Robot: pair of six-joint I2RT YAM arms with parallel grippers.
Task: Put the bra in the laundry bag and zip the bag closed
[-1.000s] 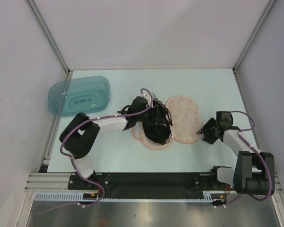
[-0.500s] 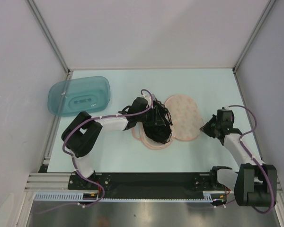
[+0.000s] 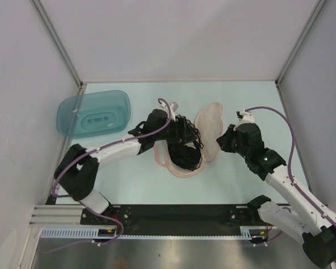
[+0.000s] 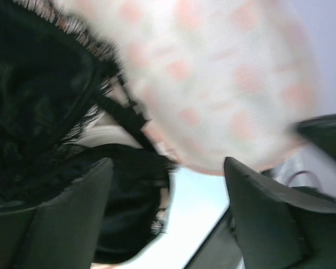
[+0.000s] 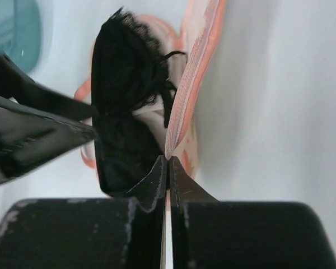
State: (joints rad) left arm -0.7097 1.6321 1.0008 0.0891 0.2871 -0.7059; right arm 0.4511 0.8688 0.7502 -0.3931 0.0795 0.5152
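Pinching laundry bag rim tight with my right pincer, that half tilted up. My left pincer wide apart, over bra. Bra sits in bag's other half, flat on table.

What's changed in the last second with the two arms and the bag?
The right gripper moved in leftward, closed on the rim of the laundry bag and tipped its right lobe up toward the bra. The left gripper opened over the bra. The bra and the teal tub stayed put.
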